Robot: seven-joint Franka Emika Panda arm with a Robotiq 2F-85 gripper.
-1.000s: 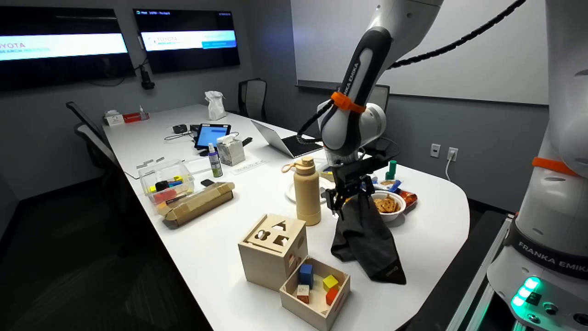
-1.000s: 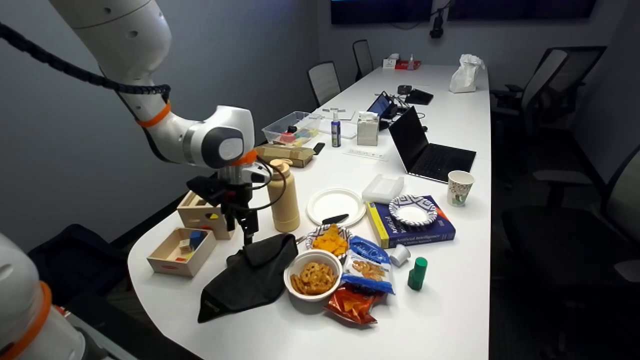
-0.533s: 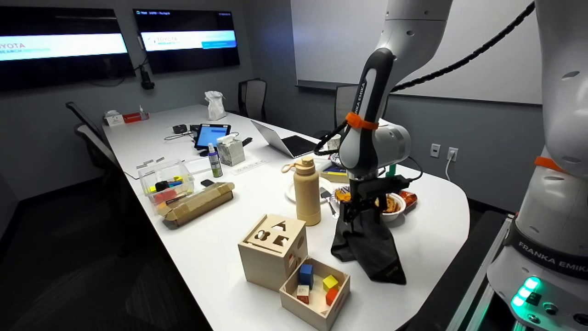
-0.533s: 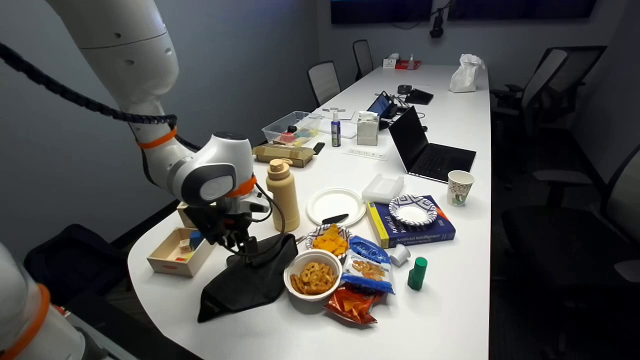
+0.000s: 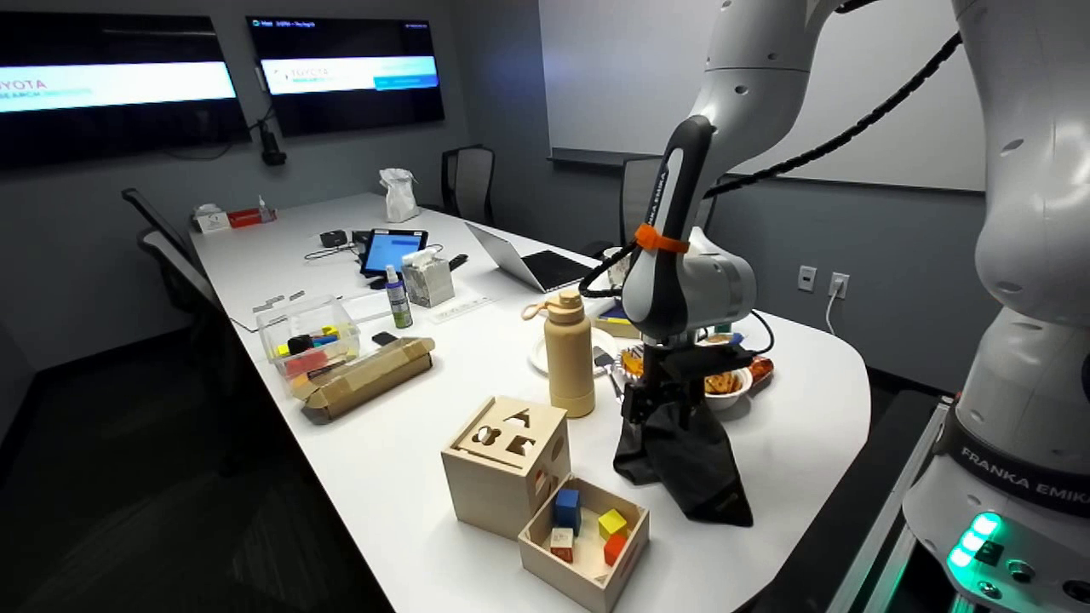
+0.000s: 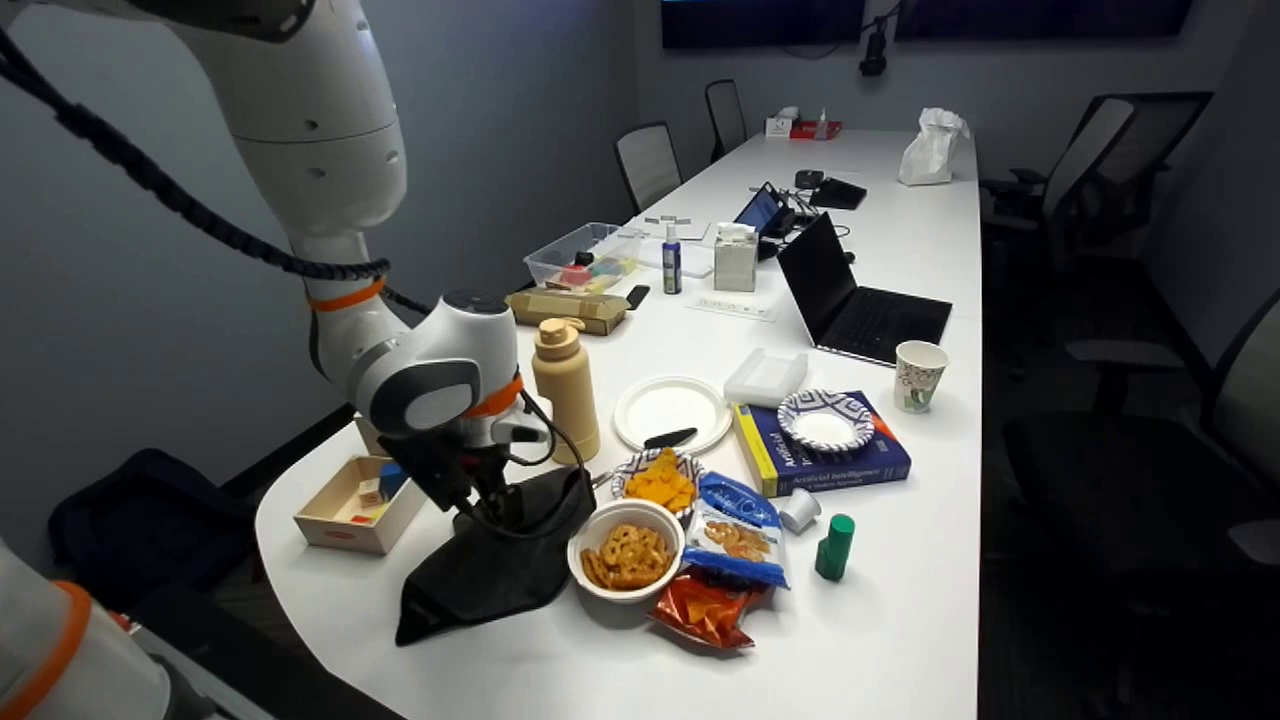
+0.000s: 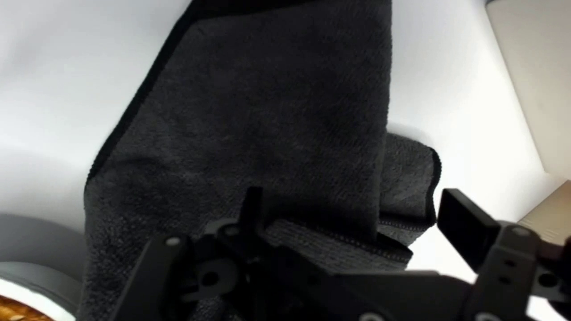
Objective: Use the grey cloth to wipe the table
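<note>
- Holding nothing with the claw — spread wide, with one finger past the edge of the cloth at 3 o'clock in the wrist view, and the second finger over the cloth at 9 o'clock. Cannot tell about fingertip contact.
- Look for the cloth directly below, rumpled on the table, with a loose fold between the fingers. Probably at the grasping step, ahead of the wipe.
- Ease down gently, then close on that fold. Better to pinch several layers — likely a surer hold than a single thin hem.
- In an exterior view, mind the bowl at 2 o'clock, just beside the cloth, and the bottle at 10; avoid swinging wide that way.
- Watch also for the tray at 7 and the box at 8.
- Once gripped, press lightly and wipe toward the bare stretch at 4 o'clock.
</note>
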